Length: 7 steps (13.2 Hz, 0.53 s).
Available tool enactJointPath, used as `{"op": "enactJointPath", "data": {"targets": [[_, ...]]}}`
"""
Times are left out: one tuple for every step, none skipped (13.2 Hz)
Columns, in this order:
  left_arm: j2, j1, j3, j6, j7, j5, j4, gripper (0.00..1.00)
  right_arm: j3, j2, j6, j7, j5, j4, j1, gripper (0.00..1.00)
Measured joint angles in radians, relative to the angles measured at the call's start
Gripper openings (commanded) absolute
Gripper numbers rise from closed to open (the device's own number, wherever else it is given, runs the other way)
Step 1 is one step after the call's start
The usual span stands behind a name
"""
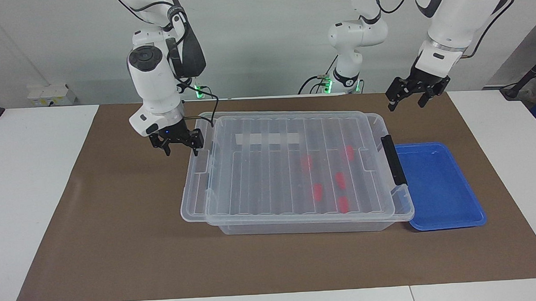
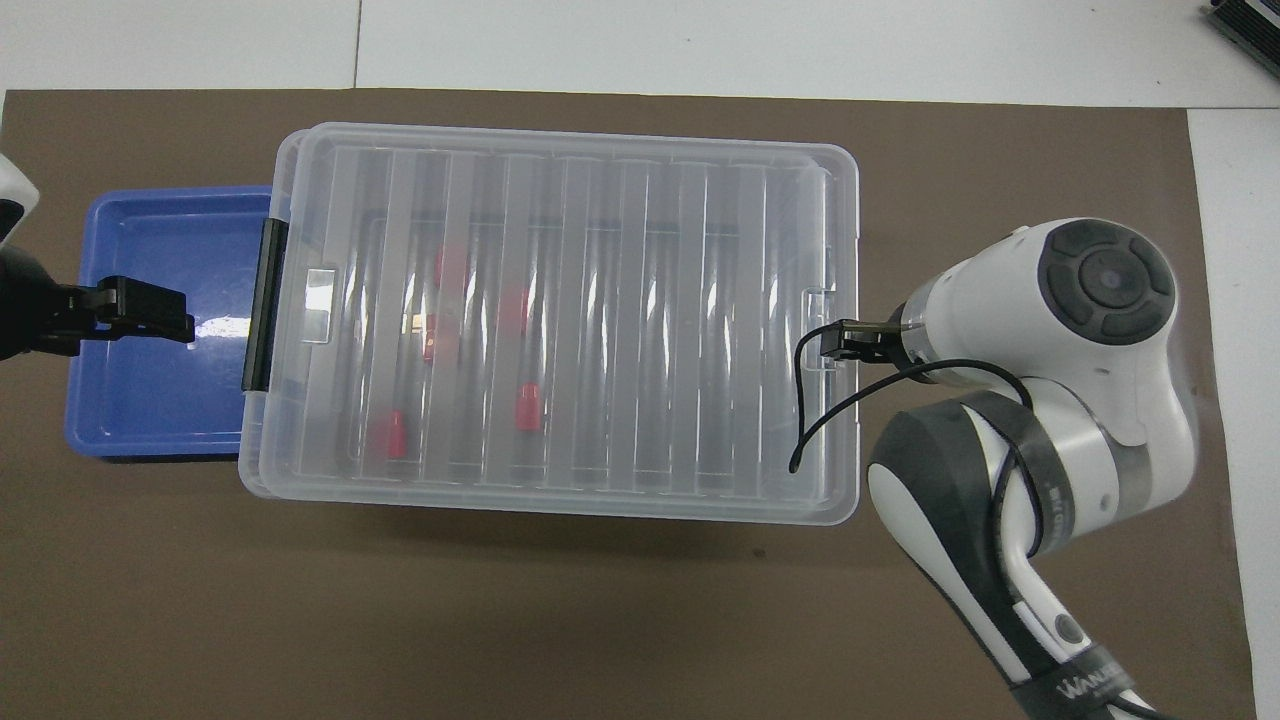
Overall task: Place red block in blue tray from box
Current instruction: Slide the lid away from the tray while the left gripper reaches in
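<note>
The box [image 1: 297,227] is a clear bin with its ribbed lid [image 1: 260,177] resting on top, slightly askew. Several red blocks show blurred through the lid [image 2: 600,300], toward the black clip handle [image 1: 393,160]. The blue tray [image 1: 438,184] lies empty against that handle end, toward the left arm's end of the table. My right gripper [image 1: 181,151] is open and low beside the box's other short end; it also shows in the overhead view [image 2: 840,342]. My left gripper [image 1: 407,104] is open and empty, raised over the tray [image 2: 140,400].
Everything stands on a brown mat [image 1: 119,227] on the white table. A black cable [image 2: 800,430] from the right wrist hangs over the lid's corner. The left arm's base [image 1: 349,76] stands at the table's edge between the two grippers.
</note>
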State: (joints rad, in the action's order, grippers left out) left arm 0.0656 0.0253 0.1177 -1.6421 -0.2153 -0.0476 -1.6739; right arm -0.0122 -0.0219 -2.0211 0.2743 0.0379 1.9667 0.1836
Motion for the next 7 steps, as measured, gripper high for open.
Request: {"op": "enactJointPath", "data": {"targets": [[0.0,0.021,0.0,-0.015,-0.026,0.0,-0.009,1.0,0.0,0.005,0.004,-0.031,0.0,0.011,-0.02,0.91],[0.001,0.041,0.002,-0.034,-0.047,0.0,-0.025,1.0,0.0,0.009,0.01,-0.068,0.0,0.021,-0.044,0.91],[0.001,0.056,0.003,-0.053,-0.061,0.0,-0.044,1.0,0.001,0.013,0.014,-0.111,0.001,0.028,-0.068,0.91],[0.001,0.063,0.003,-0.07,-0.067,0.0,-0.06,1.0,0.001,0.015,0.015,-0.155,0.001,0.031,-0.091,0.91],[0.001,0.065,0.003,-0.09,-0.071,0.0,-0.074,1.0,0.001,0.017,0.015,-0.199,0.001,0.032,-0.114,0.91],[0.002,0.068,0.003,-0.115,-0.08,0.0,-0.091,1.0,0.001,0.017,0.015,-0.242,0.001,0.032,-0.138,0.91],[0.001,0.075,0.003,-0.145,-0.097,0.0,-0.11,1.0,0.002,0.017,0.015,-0.279,0.001,0.032,-0.16,0.91]]}}
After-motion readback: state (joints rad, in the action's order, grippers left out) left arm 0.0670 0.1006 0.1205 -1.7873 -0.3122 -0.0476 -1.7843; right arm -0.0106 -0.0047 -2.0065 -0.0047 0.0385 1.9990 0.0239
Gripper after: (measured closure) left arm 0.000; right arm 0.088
